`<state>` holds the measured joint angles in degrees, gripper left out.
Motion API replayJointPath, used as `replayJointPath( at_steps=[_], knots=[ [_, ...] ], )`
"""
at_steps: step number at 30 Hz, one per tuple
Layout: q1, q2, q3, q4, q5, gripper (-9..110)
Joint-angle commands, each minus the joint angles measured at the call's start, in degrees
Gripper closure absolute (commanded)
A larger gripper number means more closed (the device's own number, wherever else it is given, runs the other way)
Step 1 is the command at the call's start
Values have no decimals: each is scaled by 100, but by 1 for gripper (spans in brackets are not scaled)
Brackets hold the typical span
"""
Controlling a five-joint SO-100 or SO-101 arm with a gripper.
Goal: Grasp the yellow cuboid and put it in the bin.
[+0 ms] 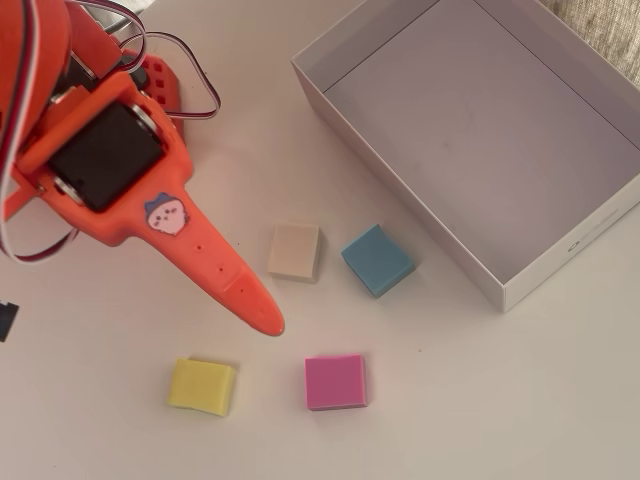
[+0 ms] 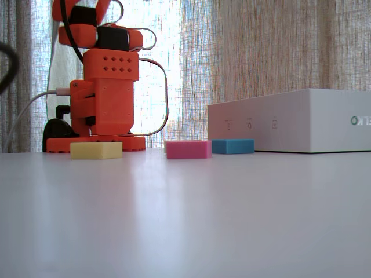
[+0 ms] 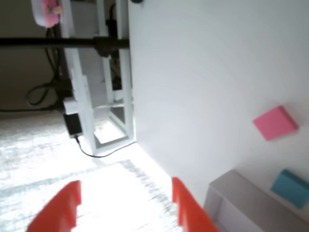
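The yellow cuboid [image 1: 201, 386] lies flat on the white table, at the lower left of the overhead view and in front of the arm's base in the fixed view [image 2: 96, 150]. It does not appear in the wrist view. My orange gripper [image 1: 265, 318] hangs in the air up and to the right of it, apart from it. The wrist view shows its two fingers spread with nothing between them [image 3: 125, 186]. The bin [image 1: 405, 195] is a large white box at the upper right, also seen in the fixed view [image 2: 290, 121] and the wrist view [image 3: 241, 198].
A pink block [image 1: 335, 382] lies right of the yellow one, with a beige block [image 1: 294, 251] and a blue block [image 1: 377, 260] between it and the bin. The arm's base [image 2: 104, 87] stands at the back left. The wrist view looks past the table edge.
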<state>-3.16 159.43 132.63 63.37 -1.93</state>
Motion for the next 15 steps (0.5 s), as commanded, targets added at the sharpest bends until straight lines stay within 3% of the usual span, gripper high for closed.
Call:
replayJointPath(
  at_steps=[1, 8, 15],
  knots=[
    [35, -1327, -1863, 334, 580, 75],
    [185, -3445, -5414, 1670, 1854, 72],
    [422, -3902, -5344, 3041, 3393, 67]
  ],
)
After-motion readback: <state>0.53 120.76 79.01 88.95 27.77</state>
